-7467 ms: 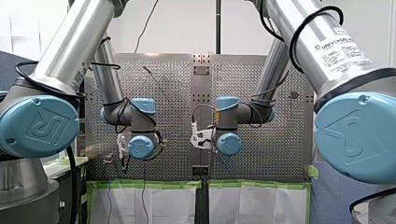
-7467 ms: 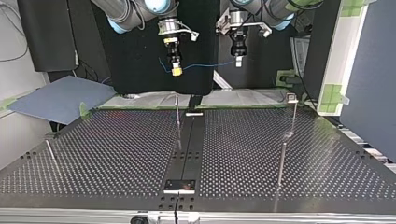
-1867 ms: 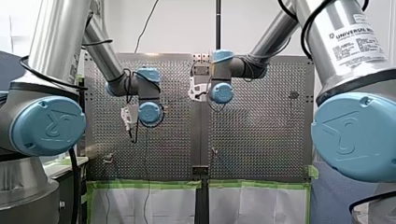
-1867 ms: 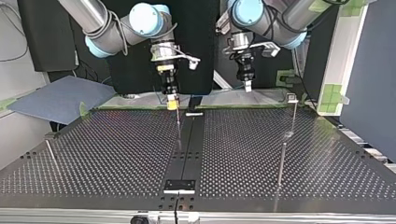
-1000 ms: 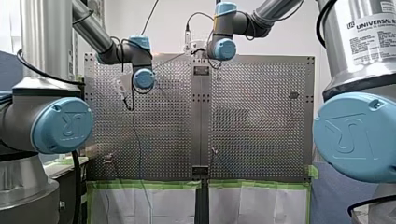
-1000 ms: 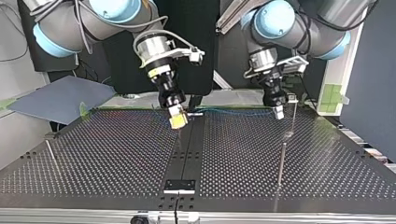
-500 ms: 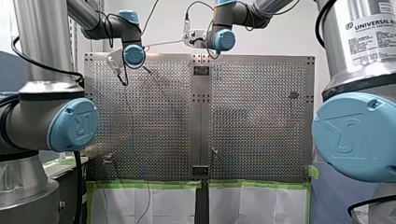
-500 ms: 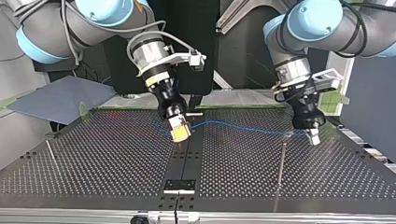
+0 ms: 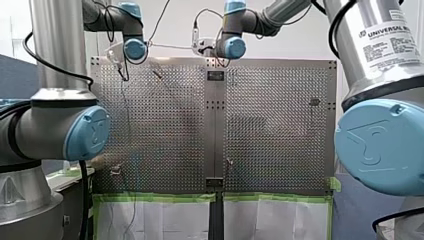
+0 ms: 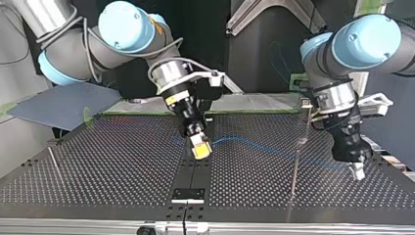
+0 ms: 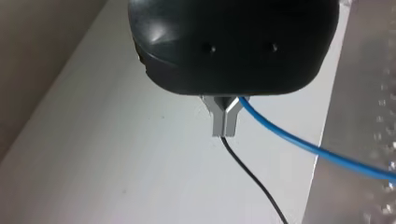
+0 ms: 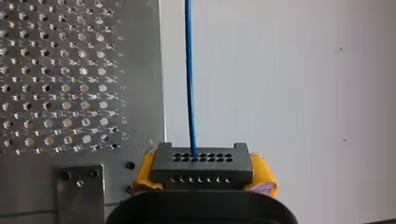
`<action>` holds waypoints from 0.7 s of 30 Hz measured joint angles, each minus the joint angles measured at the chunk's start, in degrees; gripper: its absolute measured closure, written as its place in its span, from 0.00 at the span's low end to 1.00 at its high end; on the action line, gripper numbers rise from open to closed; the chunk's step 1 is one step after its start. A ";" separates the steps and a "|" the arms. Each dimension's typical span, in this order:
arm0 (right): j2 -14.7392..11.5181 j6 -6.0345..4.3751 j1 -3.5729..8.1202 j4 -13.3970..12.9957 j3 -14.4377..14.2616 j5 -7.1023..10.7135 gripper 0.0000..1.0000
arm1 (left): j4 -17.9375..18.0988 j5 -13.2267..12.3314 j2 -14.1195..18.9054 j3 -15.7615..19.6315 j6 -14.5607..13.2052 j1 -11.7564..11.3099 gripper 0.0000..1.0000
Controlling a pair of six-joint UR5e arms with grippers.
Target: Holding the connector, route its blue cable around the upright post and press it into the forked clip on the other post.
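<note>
Connector [image 12: 201,166] first: you are looking at a flat black block with two rows of small holes in its face. The blue cable [image 12: 188,74] leaves a hole of the upper row and runs straight away from it. The block is clamped between the yellow pads [image 12: 145,171] of my right gripper [image 10: 200,148]. In the top view that gripper hangs tilted over the dark middle strip [image 10: 203,171] of the perforated table [image 10: 112,161], and my right arm reaches down from the view's upper left. From the gripper the cable runs in a shallow arc above the table toward the view's right and passes a thin upright post [image 10: 294,171]. It is faint there, so you cannot tell on which side of the post it goes. Farther back stands a second post [image 10: 308,120] with a small clip [image 10: 306,103] on top, and the cable is not in it. At the view's right my left gripper [image 10: 358,171] points down close over the table, past the near post, with my left arm bent in from the upper right. In the left wrist view its metal fingers [image 11: 218,123] are pressed together on the cable, and a thin black wire [image 11: 254,179] runs beyond their tips.
</note>
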State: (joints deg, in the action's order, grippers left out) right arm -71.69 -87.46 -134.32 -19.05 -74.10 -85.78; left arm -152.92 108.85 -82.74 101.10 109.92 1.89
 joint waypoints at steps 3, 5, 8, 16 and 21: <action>1.21 -0.07 0.00 0.06 1.21 -0.01 1.00 | -0.22 -1.50 -1.48 -1.50 0.89 -1.50 1.00; 2.04 -0.17 0.04 0.01 2.03 -0.01 1.00 | -0.25 -2.25 -2.24 -2.29 1.29 -2.27 1.00; 3.24 -0.46 0.24 -0.23 3.25 0.03 1.00 | -0.26 -3.26 -3.55 -3.59 1.67 -3.32 1.00; 6.68 -0.85 0.52 -0.33 6.68 0.15 1.00 | -0.14 -6.41 -7.30 -7.33 2.26 -4.57 1.00; 8.85 -0.95 0.48 -0.13 8.46 0.14 1.00 | -0.15 -7.00 -9.37 -8.33 2.45 -4.86 1.00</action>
State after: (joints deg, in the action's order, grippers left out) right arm -62.84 -88.41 -133.84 -19.18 -65.64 -85.63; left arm -153.07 101.85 -92.11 92.77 112.37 -2.97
